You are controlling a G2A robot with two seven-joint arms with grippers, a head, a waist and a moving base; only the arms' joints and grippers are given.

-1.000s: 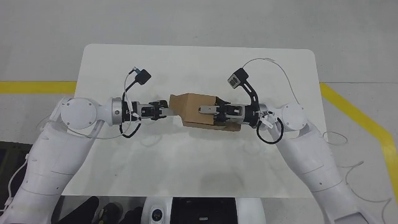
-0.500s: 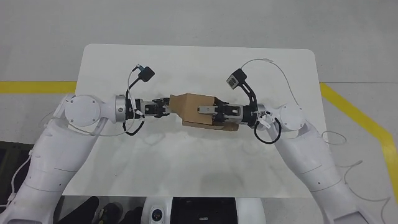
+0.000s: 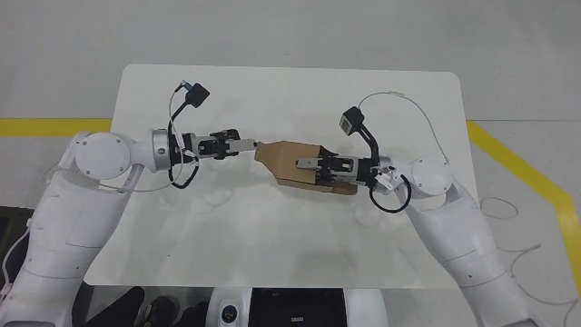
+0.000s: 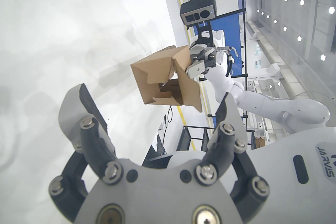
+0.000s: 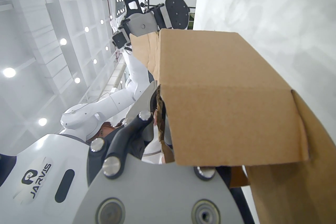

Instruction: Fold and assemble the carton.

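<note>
The scene is brightly and evenly lit from overhead. The white table throws the light back softly, with pale grey mottling across its middle and no hard glare. Shadows on it are faint and soft-edged. The carton is evenly lit on its upper face and darker along its near side, and in the left wrist view its open inside lies in shade. In both wrist views rows of round ceiling lamps burn out to plain white discs. Straight lines there, such as the table's border, bow outward in a wide-angle curve.
</note>
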